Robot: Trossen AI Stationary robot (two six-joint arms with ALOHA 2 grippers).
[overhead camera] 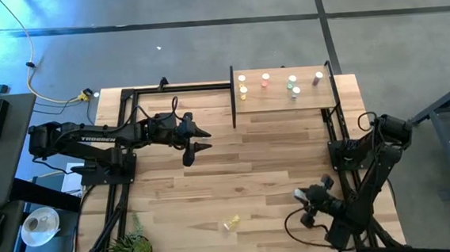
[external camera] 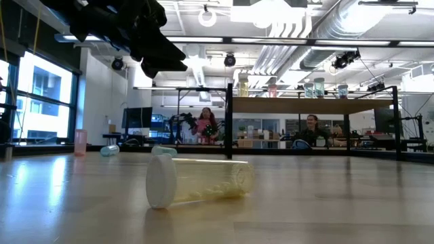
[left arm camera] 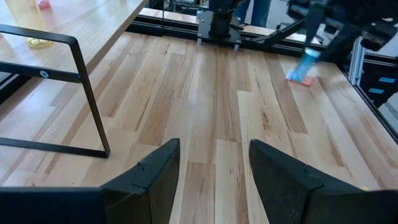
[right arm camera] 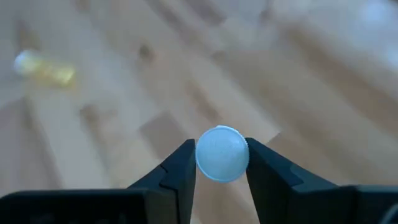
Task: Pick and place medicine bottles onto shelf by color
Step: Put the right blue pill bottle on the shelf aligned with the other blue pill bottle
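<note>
**Right hand clamped on a bottle cap, left hand idle in the middle**

From my seat I see the right hand (right arm camera: 221, 163) low over the near right part of the surface (overhead camera: 251, 156), with both fingers pressed against the white cap of a bottle (right arm camera: 222, 154). I am looking straight down on that cap through the right wrist camera, so the body colour is hidden from me there; in the left wrist view the same bottle shows blue-teal, under the right arm. The grip looks firm, fingers touching the cap on both sides.

The left hand (overhead camera: 195, 140) hangs above the middle of the surface, left of the shelf (overhead camera: 283, 106). Its fingers stand apart with nothing between them, only bare wood planks beyond.

A yellow bottle (overhead camera: 232, 222) lies on its side near the front edge, well apart from the right hand. In the low view it lies right before the camera, white cap to the left.

On the shelf I count six bottles standing upright: two yellow ones (overhead camera: 243, 86) at the left end, one pink-red (overhead camera: 265, 79), two teal-green (overhead camera: 294, 85) and one purplish (overhead camera: 318, 77) toward the right.

Two people sit in the room beyond the surface.
</note>
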